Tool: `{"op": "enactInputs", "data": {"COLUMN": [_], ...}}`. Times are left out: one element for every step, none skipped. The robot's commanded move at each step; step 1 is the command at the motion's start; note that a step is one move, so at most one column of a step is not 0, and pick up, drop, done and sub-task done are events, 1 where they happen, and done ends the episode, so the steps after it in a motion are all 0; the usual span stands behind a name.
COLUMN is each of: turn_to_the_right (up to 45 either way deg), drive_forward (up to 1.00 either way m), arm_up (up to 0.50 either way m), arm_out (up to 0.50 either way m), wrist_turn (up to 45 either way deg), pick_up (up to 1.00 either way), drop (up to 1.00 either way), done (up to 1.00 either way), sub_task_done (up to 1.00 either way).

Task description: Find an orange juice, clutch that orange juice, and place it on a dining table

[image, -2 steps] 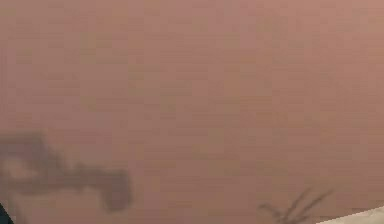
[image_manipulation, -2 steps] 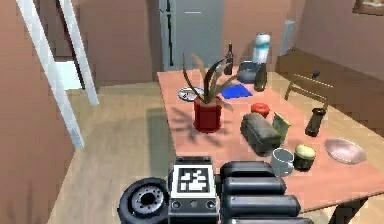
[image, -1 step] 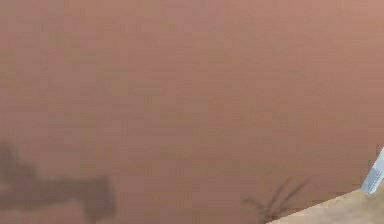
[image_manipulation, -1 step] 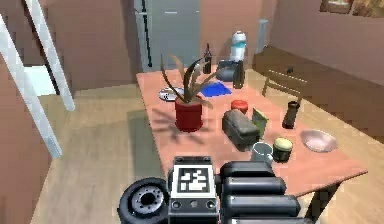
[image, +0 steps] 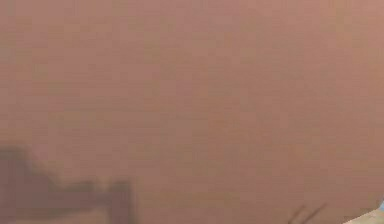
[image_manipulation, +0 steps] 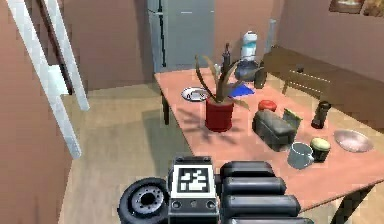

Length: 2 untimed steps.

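Note:
In the arm side view a long reddish-brown table (image_manipulation: 330, 165) stands ahead with many small things on it. Among them are a pale bottle (image_manipulation: 249, 45) at the far end, a dark bottle (image_manipulation: 321, 113) and a small jar with a yellowish top (image_manipulation: 321, 148). None of them has a shape and colour I can name as orange juice. At the bottom edge lies the arm's dark ribbed bar (image_manipulation: 255, 192) with a white marker square (image_manipulation: 192, 180). Left of that sits the gripper's round dark body (image_manipulation: 146, 201). Its far end cannot be made out, so I cannot tell whether it holds anything.
A red pot with a spiky plant (image_manipulation: 218, 108), a dark box (image_manipulation: 275, 125), a mug (image_manipulation: 299, 155), a bowl (image_manipulation: 352, 140) and a plate (image_manipulation: 195, 94) share the table. A grey fridge (image_manipulation: 182, 35) stands behind, a white door frame (image_manipulation: 40, 70) at left. The forward view faces a close brownish wall (image: 190, 100).

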Motion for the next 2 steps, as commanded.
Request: {"op": "enactInputs", "data": {"turn_to_the_right": [45.0, 12.0], "drive_forward": [0.00, 0.00], "arm_up": [0.00, 0.00], "arm_out": [0.00, 0.00], "wrist_turn": [0.0, 0.0], "pick_up": [0.00, 0.00], "drop": [0.00, 0.00], "done": [0.00, 0.00], "sub_task_done": [0.00, 0.00]}}
